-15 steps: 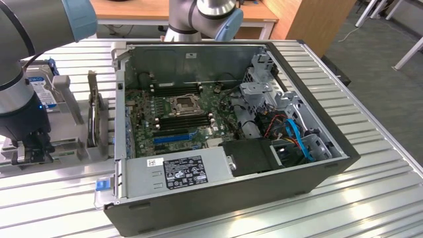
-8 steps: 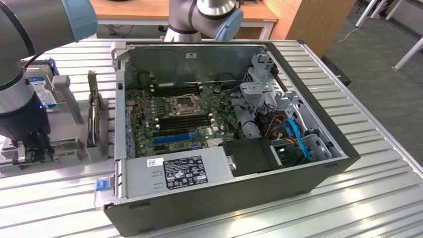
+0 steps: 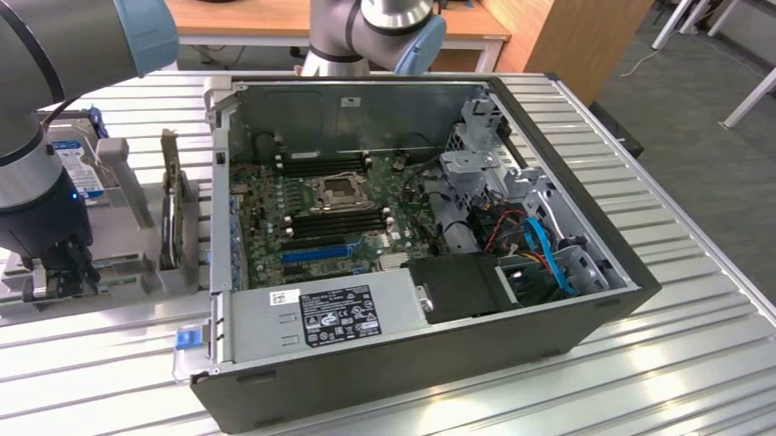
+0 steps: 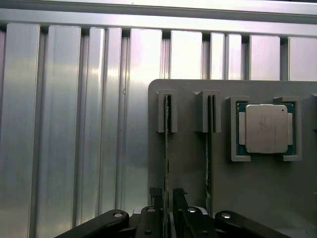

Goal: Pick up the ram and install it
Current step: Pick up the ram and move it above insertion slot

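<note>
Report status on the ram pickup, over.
Gripper slightly open around the ram, stick upright on edge in the gray holder. Second stick alongside, apart. Nothing in the way.

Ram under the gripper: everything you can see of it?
The ram shows edge-on: a thin, dark, long board standing upright on its edge in the grey holder, one end seated in a grey bracket. The gripper is slightly open around its two faces near the other end. A second stick stands parallel, apart.

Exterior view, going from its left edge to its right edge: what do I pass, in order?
gripper, slightly open around the ram → upright dark card → processor socket → metal drive cage → blue cables
</note>
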